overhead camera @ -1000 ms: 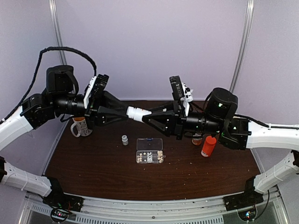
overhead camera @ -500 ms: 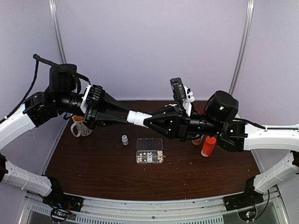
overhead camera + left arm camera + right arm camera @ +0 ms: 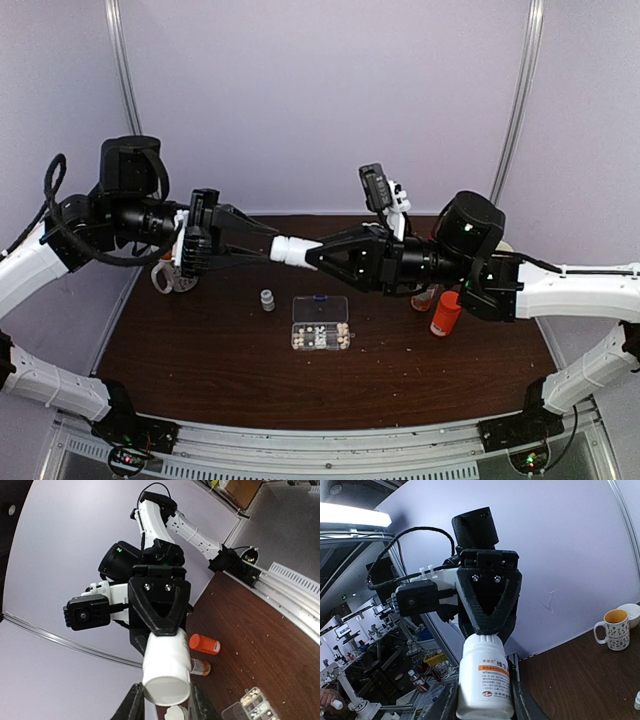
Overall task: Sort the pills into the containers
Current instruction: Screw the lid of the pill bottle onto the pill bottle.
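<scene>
Dark wood table [image 3: 200, 370] spreads under your two arms, which meet in mid-air above it. Your left gripper [image 3: 271, 246] and right gripper [image 3: 311, 254] point tip to tip, each pinching one end of a white bottle [image 3: 290, 249] that hangs roughly level between them, clear of the table.

Seen from your right wrist, the right fingers [image 3: 522, 707] clamp the bottle's labelled body from both sides, while the left gripper bites the narrower end beyond. Seen from your left wrist, the left fingers [image 3: 132, 705] press against the round white end nearest them, and the right gripper closes on the far end.

A patterned mug [image 3: 172, 275] stands on the table below your left wrist, behind that gripper's tips. An orange bottle [image 3: 446, 313] stands upright below your right forearm, well back from that gripper's tips.

The clear box [image 3: 320, 323] lies flat on the table almost straight below the right gripper's tips, touched by neither hand. A small bottle [image 3: 267, 299] stands just beside the box, under your left fingertips.

The pills [image 3: 318, 336] sit inside the box, gathered in the compartments of the half nearer your arm bases.
</scene>
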Tool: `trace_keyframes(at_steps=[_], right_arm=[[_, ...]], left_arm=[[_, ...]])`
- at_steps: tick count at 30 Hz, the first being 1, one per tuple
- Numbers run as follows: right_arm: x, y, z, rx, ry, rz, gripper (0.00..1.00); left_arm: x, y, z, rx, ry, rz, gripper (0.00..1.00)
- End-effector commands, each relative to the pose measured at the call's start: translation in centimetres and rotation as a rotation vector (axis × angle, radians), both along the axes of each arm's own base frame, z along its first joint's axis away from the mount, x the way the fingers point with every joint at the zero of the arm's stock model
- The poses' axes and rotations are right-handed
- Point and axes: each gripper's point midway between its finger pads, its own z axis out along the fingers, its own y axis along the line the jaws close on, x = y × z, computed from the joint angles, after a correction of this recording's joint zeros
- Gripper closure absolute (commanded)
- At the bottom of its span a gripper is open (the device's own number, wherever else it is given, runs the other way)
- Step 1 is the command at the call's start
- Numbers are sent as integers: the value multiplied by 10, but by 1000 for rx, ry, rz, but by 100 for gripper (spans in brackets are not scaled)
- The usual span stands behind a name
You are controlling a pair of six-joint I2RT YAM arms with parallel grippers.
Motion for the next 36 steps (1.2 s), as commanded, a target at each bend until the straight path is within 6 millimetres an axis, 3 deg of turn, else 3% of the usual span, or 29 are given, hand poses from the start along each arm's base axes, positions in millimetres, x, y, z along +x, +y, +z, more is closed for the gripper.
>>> trace_keyframes(at_steps=[1,2,8,11,17,24,29,36], right_arm=[[-18,-8,28,84,-53,59,100],[-14,-9,25,74,-56,39,100],[10,-19,6,-2,-84,-78,100],[15,-22,-1,-28,-92,-93,100],[23,-31,-8,-62,-148,-137,100],[34,-37,-8,-142,-399,-252,100],[32,-36,3,-118,-594,-297,100],[25,-30,17,-114,-826,-398,100]], left_arm=[[53,-4,-18,48,-227,203,86],[52,-3,-17,42,-229,204,82],[53,2,-15,-21,-149,264,30],[54,5,-9,-66,-105,298,18],[48,18,9,-193,122,356,14],[49,30,24,-306,722,460,14],[40,27,29,-249,1136,473,8],[27,20,23,-191,1542,445,10]])
